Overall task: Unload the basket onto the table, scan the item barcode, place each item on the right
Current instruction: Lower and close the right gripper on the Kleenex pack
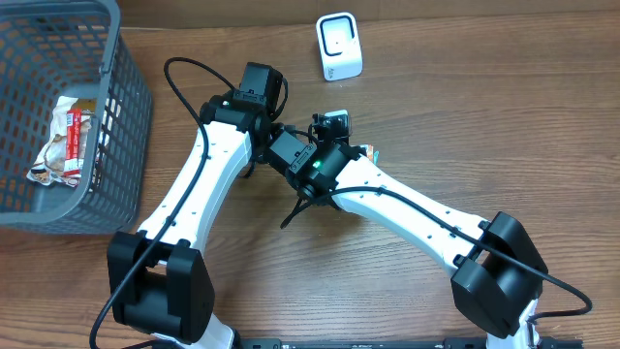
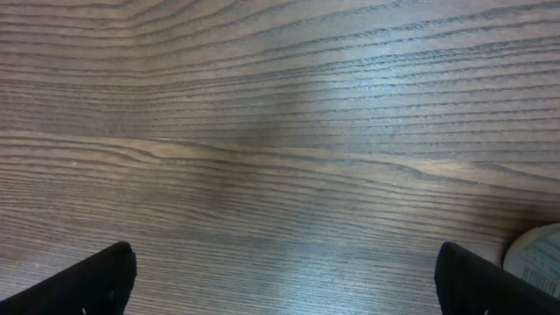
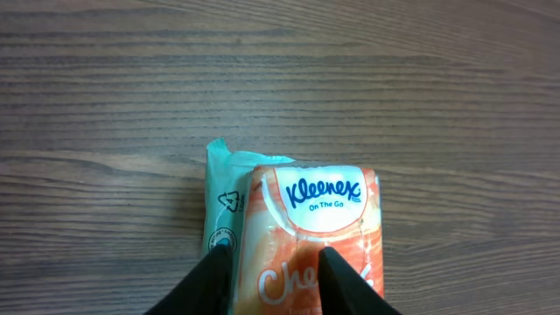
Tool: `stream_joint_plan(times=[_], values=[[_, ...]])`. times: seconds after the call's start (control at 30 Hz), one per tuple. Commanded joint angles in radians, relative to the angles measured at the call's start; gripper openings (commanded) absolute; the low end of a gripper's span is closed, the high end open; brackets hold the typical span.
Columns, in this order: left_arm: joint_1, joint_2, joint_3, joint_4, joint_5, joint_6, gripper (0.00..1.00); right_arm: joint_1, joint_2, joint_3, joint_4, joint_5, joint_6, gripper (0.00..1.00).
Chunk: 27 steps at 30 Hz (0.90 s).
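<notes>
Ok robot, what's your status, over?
Left gripper open, empty. Right gripper part open above tissue pack. Bare table between it and scanner.

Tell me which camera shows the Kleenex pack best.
The right wrist view: the Kleenex pack fills the lower middle, its logo readable, beyond the fingers of the right gripper. Overhead shows only a sliver of it beside that gripper, the rest hidden under the arm. The left wrist view shows none of it.

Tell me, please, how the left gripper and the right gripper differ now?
The left gripper stands wide open; the right gripper is part open above an orange tissue pack. Between the left gripper's fingers lies only bare table; beyond the right gripper's fingers sits the pack. Both have black fingers and face the wooden table.
</notes>
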Motion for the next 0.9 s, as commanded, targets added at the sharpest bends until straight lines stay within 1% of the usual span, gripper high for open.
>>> stream_joint_plan(times=[0.0,0.4,0.73,0.83,0.87], values=[[0.005,-0.002,-0.002,0.004,-0.006,0.011,1.0,0.003,0.007,0.001,0.003,0.027,0.0,0.31],[0.005,-0.002,-0.002,0.004,-0.006,0.011,1.0,0.003,0.007,-0.017,0.018,-0.016,0.0,0.31],[0.005,-0.002,-0.002,0.004,-0.006,0.011,1.0,0.003,0.007,-0.078,0.022,-0.018,0.001,0.31],[0.005,-0.002,-0.002,0.004,-0.006,0.011,1.0,0.003,0.007,-0.076,0.026,-0.011,0.0,0.25],[0.005,-0.002,-0.002,0.004,-0.006,0.011,1.0,0.003,0.007,-0.074,0.024,-0.01,0.0,0.2]])
